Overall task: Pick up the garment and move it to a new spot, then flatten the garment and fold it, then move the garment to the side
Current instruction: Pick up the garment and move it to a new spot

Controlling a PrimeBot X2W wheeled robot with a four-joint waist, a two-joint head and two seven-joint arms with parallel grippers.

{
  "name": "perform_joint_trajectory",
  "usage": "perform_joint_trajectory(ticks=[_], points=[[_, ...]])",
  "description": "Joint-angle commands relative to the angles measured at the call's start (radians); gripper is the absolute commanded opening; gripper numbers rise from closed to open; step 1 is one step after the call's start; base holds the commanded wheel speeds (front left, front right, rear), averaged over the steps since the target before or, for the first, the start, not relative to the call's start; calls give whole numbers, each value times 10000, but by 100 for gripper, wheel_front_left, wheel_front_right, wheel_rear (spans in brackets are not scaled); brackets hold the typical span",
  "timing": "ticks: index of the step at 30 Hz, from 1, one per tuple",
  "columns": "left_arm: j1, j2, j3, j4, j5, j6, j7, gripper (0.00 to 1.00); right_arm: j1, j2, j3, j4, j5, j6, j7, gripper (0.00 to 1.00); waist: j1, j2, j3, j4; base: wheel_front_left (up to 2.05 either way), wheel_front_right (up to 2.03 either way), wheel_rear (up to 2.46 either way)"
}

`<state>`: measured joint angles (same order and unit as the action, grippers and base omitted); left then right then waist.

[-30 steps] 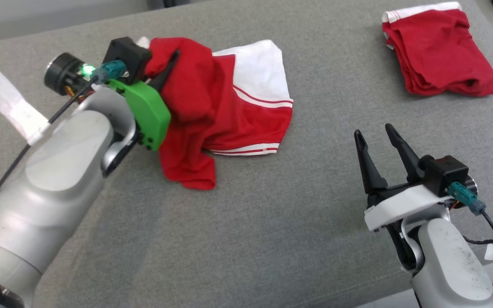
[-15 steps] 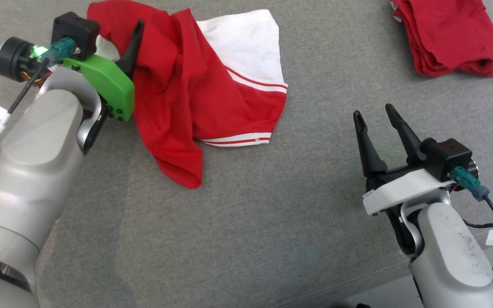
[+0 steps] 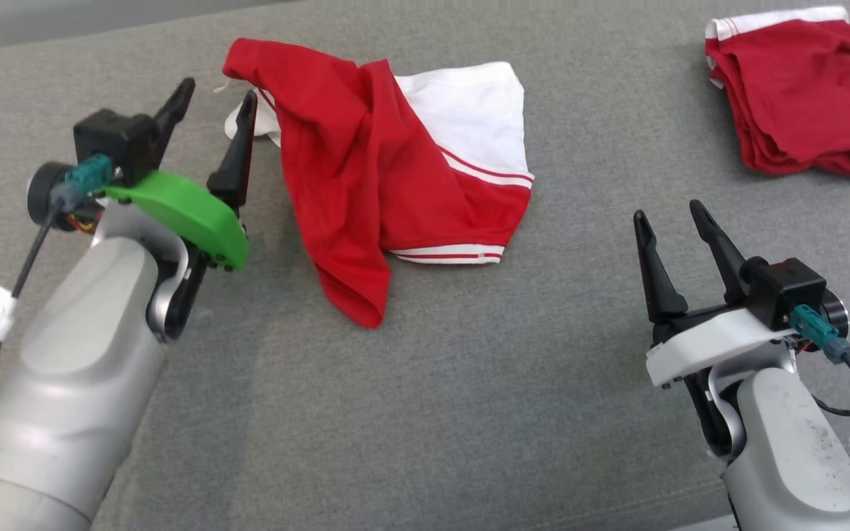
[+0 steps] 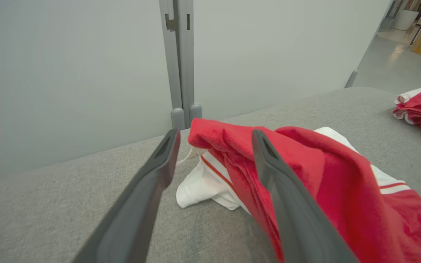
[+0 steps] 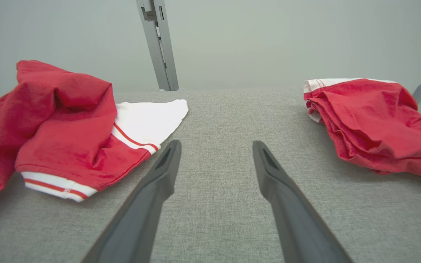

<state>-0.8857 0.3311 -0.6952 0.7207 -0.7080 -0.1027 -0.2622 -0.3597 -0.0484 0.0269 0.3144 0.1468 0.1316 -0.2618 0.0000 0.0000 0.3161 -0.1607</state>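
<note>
The grey fabric-covered bench (image 3: pixel 469 413) carries everything. The garment (image 3: pixel 366 169), red with a white panel and white-striped hems, lies on its far half, slightly left of the middle. It is crumpled: a long red fold is draped across the middle and trails toward the near side, and the white panel shows on the far right of the heap. A folded red pile (image 3: pixel 794 110) sits well apart at the far right corner.

A second ago the left hand (image 3: pixel 218 91) was clamped on a bunched red part of the garment, holding it up off the bench. Since then its fingers have spread wide and the cloth has dropped out of them. The hand now holds nothing and sits just to the left of the garment's far-left corner. Its inner finger is so close to the small white flap there that I cannot tell whether they touch.

The right hand (image 3: pixel 668 211) is as it was, fingers wide apart and empty, resting over bare bench at the near right, clear of both pieces of cloth.

Judging from this, the move to a new spot is finished. Flattening comes next, since the draped red fold must be opened out before any folding can start.
</note>
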Motion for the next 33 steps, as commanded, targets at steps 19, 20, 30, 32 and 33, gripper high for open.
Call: perform_joint_trajectory(ticks=[19,20,30,32,33], points=[[5969,-993,3245,-3388,1614,756,-32,100,1741,-40,-303,170,-97,-17,-45,100,0,0,-2671,1460,0,0,0],[6261,-1082,3427,-3530,1743,776,-32,100,1837,-40,-290,173,-50,-17,-45,100,0,0,-2739,1458,0,0,0],[8287,-1893,4563,-4409,2607,530,-21,100,2524,-38,-355,66,200,-17,-45,100,0,0,-3089,1358,0,0,0],[8511,-2015,4694,-4458,2747,455,-21,100,2607,-37,-374,60,232,-17,-45,100,0,0,-3118,1356,0,0,0],[8597,-2071,4758,-4477,2817,405,-21,100,2645,-37,-378,54,233,-17,-45,100,0,0,-3128,1355,0,0,0]])
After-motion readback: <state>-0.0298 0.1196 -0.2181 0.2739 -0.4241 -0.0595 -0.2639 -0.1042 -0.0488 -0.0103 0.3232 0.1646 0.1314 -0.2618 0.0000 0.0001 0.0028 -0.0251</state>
